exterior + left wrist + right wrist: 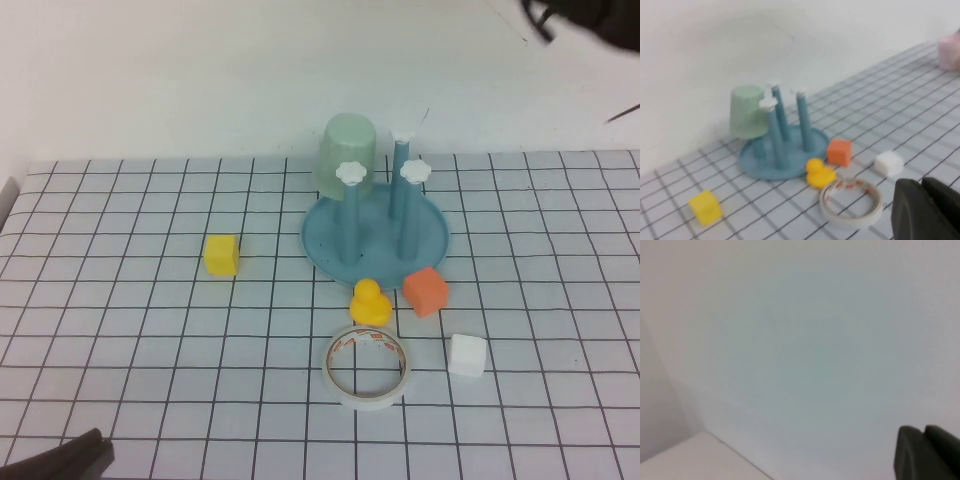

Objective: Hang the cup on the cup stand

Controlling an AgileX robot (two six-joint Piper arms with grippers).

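Observation:
The pale mint-green cup (pixel 348 150) sits upside down over the back-left peg of the blue cup stand (pixel 430 235), at the middle back of the table. It also shows in the left wrist view (pixel 747 111), on the stand (pixel 755 162). Three other pegs with white flower caps stand bare. My left gripper (pixel 95 450) is shut and empty at the table's near-left corner, far from the stand; it shows in its own view (pixel 922 184). My right gripper (pixel 545 20) is raised at the far right, shut and empty, facing the bare wall (pixel 924 430).
A yellow cube (pixel 221 254) lies left of the stand. A yellow duck (pixel 369 301), an orange cube (pixel 426 290), a white cube (pixel 467 355) and a white tape roll (pixel 367 367) lie in front of it. A pink object (pixel 950 50) sits far off.

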